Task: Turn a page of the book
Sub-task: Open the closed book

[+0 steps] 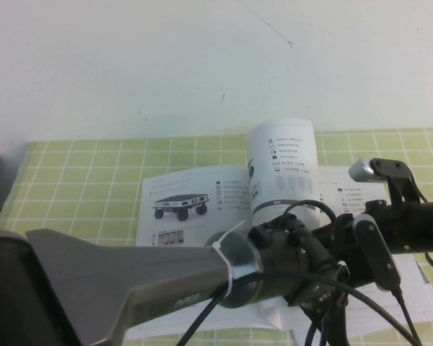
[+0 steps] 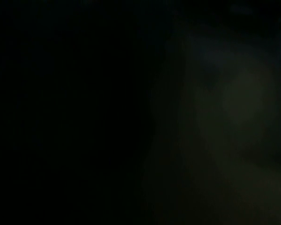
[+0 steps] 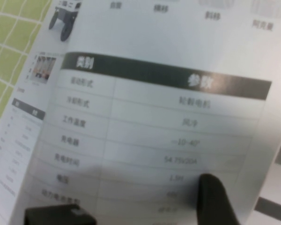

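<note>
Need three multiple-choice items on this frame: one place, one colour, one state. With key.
1. The cart picture is on: A the book, left side; B its right side; C the wall.
2. The tablecloth is: A red; B green; C blue.
3. The middle page is: A flat; B torn off; C curled upright.
A: it sits left of the fold. B: green grid. C: it stands curled by the right gripper; the left gripper is close by, its view black.
</note>
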`<control>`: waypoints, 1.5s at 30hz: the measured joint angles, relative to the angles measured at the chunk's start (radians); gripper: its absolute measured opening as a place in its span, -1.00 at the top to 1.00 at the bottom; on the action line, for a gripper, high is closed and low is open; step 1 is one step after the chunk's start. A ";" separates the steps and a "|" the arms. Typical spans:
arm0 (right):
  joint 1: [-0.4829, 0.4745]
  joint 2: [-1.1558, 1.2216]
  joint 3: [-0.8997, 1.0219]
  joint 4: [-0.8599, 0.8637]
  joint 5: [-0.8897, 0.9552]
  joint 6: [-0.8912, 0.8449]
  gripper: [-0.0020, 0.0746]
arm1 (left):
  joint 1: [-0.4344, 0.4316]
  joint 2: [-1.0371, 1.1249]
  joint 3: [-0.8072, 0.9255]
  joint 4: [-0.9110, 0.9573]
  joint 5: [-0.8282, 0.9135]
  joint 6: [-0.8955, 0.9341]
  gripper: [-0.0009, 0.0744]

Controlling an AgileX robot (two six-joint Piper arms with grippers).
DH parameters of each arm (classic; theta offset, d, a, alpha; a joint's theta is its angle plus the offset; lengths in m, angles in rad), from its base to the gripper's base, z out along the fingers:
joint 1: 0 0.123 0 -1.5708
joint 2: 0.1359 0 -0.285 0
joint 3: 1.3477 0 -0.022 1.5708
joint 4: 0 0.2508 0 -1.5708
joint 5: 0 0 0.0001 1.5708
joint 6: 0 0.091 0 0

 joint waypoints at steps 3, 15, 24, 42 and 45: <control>0.000 -0.007 -0.009 -0.037 -0.018 0.014 0.13 | 0.000 0.000 -0.003 -0.007 0.000 0.000 0.99; 0.007 -0.066 -0.023 -0.238 -0.117 0.150 0.13 | -0.004 0.000 -0.009 -0.018 -0.016 0.011 0.99; 0.009 -0.066 -0.023 -0.241 -0.121 0.153 0.03 | -0.004 0.000 -0.009 -0.018 -0.016 0.011 0.99; -0.064 -0.139 -0.023 -0.272 -0.069 0.144 -0.60 | -0.011 -0.004 -0.029 -0.011 -0.089 0.028 0.99; -0.090 -0.144 -0.020 -0.277 -0.045 0.144 -0.56 | -0.014 -0.004 -0.029 -0.009 -0.104 0.035 0.99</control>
